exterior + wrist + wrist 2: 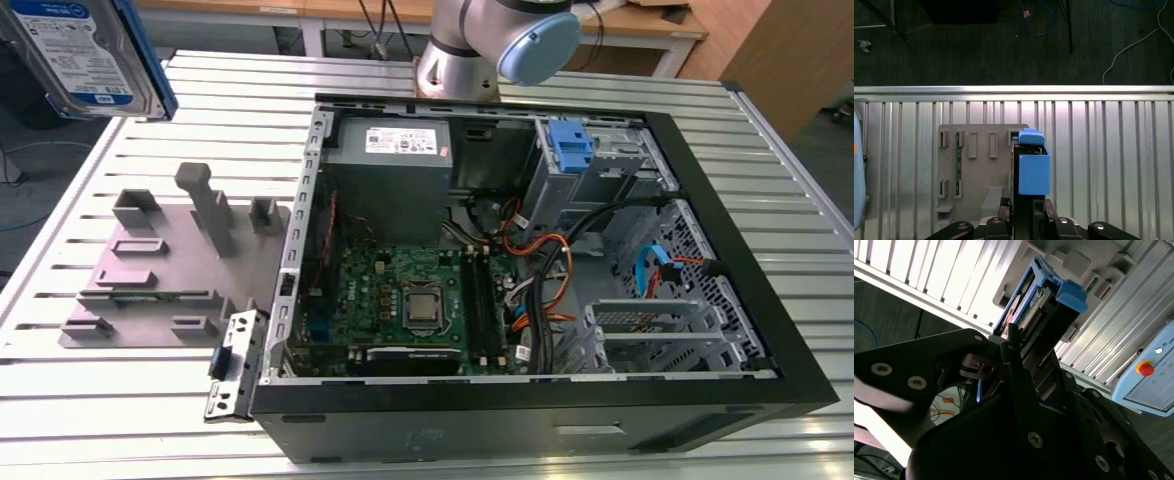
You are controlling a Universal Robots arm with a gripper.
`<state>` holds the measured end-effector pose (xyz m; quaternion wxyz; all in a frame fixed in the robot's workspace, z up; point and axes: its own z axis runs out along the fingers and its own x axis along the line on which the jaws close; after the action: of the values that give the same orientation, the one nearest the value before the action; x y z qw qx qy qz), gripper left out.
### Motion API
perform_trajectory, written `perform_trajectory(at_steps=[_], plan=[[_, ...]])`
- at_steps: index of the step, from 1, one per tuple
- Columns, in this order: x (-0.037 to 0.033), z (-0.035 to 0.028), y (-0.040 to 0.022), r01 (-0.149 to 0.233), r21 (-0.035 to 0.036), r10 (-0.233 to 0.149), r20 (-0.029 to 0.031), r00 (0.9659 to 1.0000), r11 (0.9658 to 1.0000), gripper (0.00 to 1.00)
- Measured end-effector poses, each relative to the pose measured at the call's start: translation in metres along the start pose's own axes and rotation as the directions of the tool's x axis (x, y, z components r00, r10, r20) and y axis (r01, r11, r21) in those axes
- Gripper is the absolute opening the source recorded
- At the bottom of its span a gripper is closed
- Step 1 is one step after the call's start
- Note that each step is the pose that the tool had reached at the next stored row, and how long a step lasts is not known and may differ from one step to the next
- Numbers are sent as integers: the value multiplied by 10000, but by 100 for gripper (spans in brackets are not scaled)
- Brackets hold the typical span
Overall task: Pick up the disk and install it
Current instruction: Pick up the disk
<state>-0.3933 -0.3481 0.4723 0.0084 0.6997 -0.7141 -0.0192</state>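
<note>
While high above slatted aluminium worktop (134, 400), clamped in black tool (1026, 207): silver hard drive in blue plastic carrier (83, 50). Could tilt in loose grip, jam at open black computer case (534, 410).

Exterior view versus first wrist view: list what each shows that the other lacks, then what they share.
Exterior view: the open case with its motherboard, the arm at the case's far side, and the disk with its label face showing.
First wrist view: the dark floor with cables beyond the table edge, and the tool clamped on the disk, seen edge-on.
Both: the disk, the grey fixture and the slatted table.
</note>
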Motion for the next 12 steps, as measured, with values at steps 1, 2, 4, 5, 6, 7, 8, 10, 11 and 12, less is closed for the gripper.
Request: perform_trajectory(at_steps=[1, 2, 4, 5, 6, 7, 8, 10, 11, 12], plan=[[-1, -7, 1, 0, 1, 0, 0, 10000, 10000, 35], [-2, -13, 1, 0, 1, 0, 1, 10000, 10000, 35], [-3, -26, 1, 0, 0, 0, 0, 10000, 10000, 35], [-4, -37, 2, 0, 1, 0, 1, 10000, 10000, 35], [-4, -50, 2, 1, 1, -1, 1, 10000, 10000, 35], [-6, -66, 3, 0, 0, 0, 0, 10000, 10000, 35], [-6, -82, 3, 0, 0, 0, 0, 10000, 10000, 35], [-7, -114, 5, 0, 1, 0, 1, 10000, 10000, 35], [-7, -132, 6, 0, 0, 0, 1, 10000, 10000, 35], [-7, -148, 6, 0, 1, 0, 1, 10000, 10000, 35]])
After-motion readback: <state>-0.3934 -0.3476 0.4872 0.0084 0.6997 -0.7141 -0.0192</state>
